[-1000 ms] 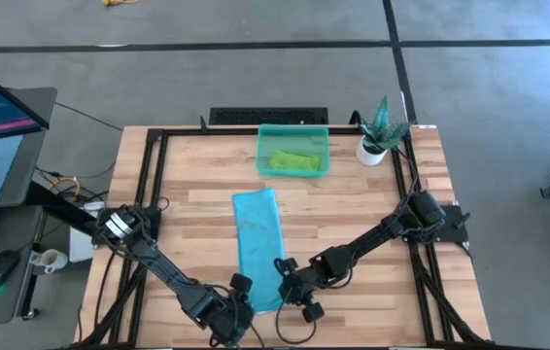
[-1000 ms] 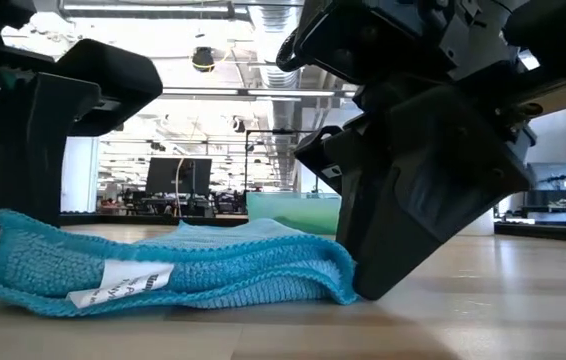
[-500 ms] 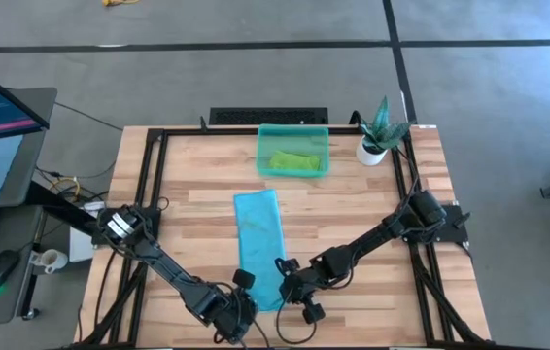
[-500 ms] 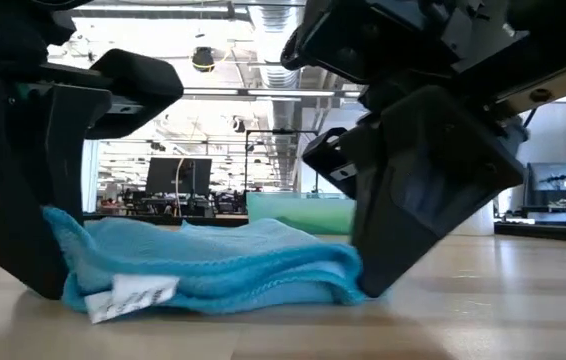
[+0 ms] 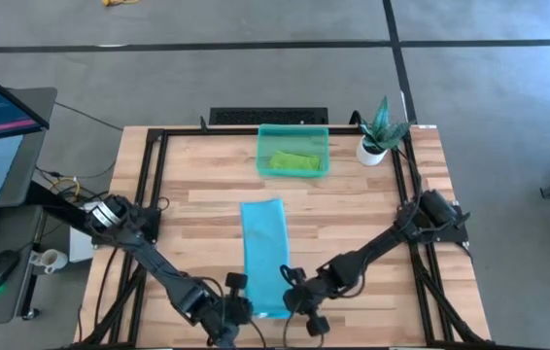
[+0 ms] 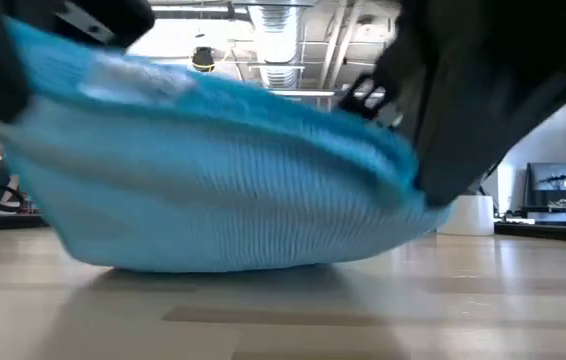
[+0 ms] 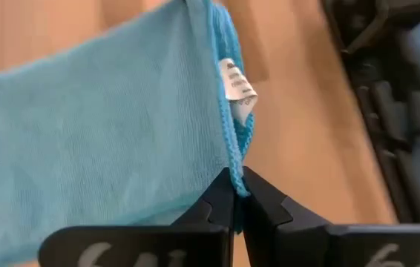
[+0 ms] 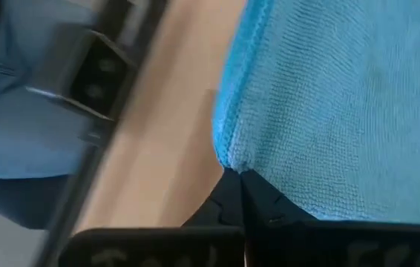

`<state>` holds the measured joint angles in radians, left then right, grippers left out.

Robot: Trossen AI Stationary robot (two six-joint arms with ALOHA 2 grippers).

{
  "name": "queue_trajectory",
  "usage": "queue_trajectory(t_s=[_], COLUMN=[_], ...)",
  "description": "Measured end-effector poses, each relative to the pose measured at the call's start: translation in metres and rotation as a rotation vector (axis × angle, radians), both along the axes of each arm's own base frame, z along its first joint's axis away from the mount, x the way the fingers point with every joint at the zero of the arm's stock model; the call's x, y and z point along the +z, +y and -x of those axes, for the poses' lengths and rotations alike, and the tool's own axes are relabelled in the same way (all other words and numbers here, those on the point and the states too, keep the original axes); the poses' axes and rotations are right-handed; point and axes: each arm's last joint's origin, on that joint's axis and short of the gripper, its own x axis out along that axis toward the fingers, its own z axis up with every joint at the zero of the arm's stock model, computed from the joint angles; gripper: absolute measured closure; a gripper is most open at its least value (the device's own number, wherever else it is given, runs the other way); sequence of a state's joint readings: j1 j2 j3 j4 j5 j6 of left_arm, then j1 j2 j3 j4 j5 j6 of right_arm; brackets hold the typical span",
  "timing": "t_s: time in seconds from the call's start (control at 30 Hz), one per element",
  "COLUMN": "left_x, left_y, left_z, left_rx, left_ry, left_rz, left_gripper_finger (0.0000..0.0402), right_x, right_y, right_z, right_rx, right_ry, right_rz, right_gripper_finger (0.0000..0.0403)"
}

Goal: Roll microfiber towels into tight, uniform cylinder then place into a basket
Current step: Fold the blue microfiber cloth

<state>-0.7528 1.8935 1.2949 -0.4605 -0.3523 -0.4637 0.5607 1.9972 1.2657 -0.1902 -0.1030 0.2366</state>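
The turquoise blue microfiber towel (image 5: pixel 263 255) lies as a long folded strip down the table's middle. Its far part rests on the wood, and its near end (image 6: pixel 233 170) is raised off the table. My left gripper (image 5: pixel 240 309) is shut on the near left corner, beside the small white tag (image 7: pixel 237 87). My right gripper (image 5: pixel 289 295) is shut on the near right corner. A lime green towel (image 5: pixel 292 160) lies inside the teal basket (image 5: pixel 264 154) at the far middle of the table. My left gripper pinches the blue towel's near left corner (image 7: pixel 235 175) between its two fingertips, on the folded edge just below the tag. That corner is lifted clear of the table. My right gripper pinches the near right corner (image 8: pixel 230 163) between its two fingertips, holding several folded layers. That corner is also lifted, and the cloth sags between the two holds.
A small white pot with a green plant (image 5: pixel 376 133) stands at the far right, next to the basket. A black frame rail (image 5: pixel 154 185) runs around the tabletop. Bare wood lies on both sides of the towel strip.
Both grippers have shut on the blue towel's near corners and risen, shifting slightly toward the table's near edge. The near end has come up off the table and spread between them. The strip has slid a little toward the near edge, its far part still on the wood.
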Motion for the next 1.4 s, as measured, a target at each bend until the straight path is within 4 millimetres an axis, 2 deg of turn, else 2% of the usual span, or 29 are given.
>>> queue_trajectory(t_s=[0.17,0.3,0.5,0.73,1.0,1.4], left_x=[0.016,0.035,0.045,0.041,0.037,0.036], left_y=[-0.018,-0.028,-0.024,0.004,0.044,0.095], left_z=[0.006,0.015,0.024,0.011,-0.002,-0.027], left_rx=[-0.011,0.027,0.121,0.223,0.352,0.449], left_ry=[-0.001,-0.016,-0.022,0.003,0.085,0.169], left_rz=[0.068,0.022,-0.124,-0.258,-0.393,-0.466], left_gripper_finger=[0.0401,0.0401,0.0401,0.0401,0.0401,0.0401], right_x=[0.022,0.039,0.056,0.052,0.044,0.038], right_y=[0.025,0.036,0.039,0.002,-0.039,-0.078], right_z=[0.002,0.003,0.005,-0.002,-0.017,-0.025], right_rx=[0.038,0.001,-0.071,-0.266,-0.394,-0.494], right_ry=[-0.043,-0.064,-0.09,-0.068,0.004,0.081], right_rz=[-0.011,0.045,0.191,0.485,0.564,0.622], right_gripper_finger=[0.0399,0.0399,0.0399,0.0399,0.0398,0.0399])
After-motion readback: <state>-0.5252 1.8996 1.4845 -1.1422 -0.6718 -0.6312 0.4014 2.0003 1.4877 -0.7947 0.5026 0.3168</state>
